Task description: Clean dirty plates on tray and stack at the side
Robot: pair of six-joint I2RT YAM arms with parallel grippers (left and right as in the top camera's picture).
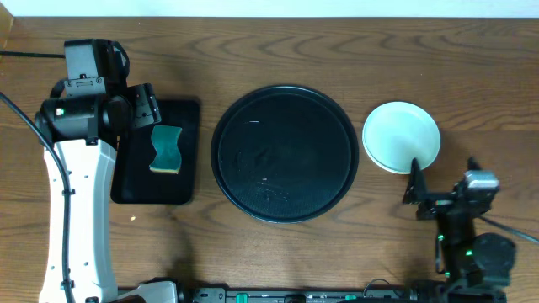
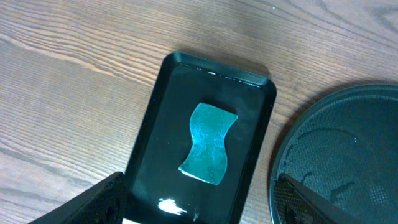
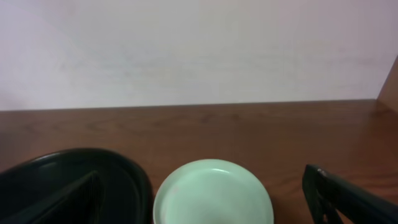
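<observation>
Pale mint round plate (image 1: 401,136), far right: likely stiff, slick; pinch its rim. Left end effector (image 1: 145,105) and right end effector (image 1: 442,172) wide, empty.

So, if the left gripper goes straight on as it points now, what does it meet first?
The left gripper would probably meet the green sponge in the rectangular black tray; depth is unclear.

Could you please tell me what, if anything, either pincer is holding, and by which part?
Nothing is held: the left pincer is open near the sponge, not touching it, and the right pincer is open beside the plates.
</observation>
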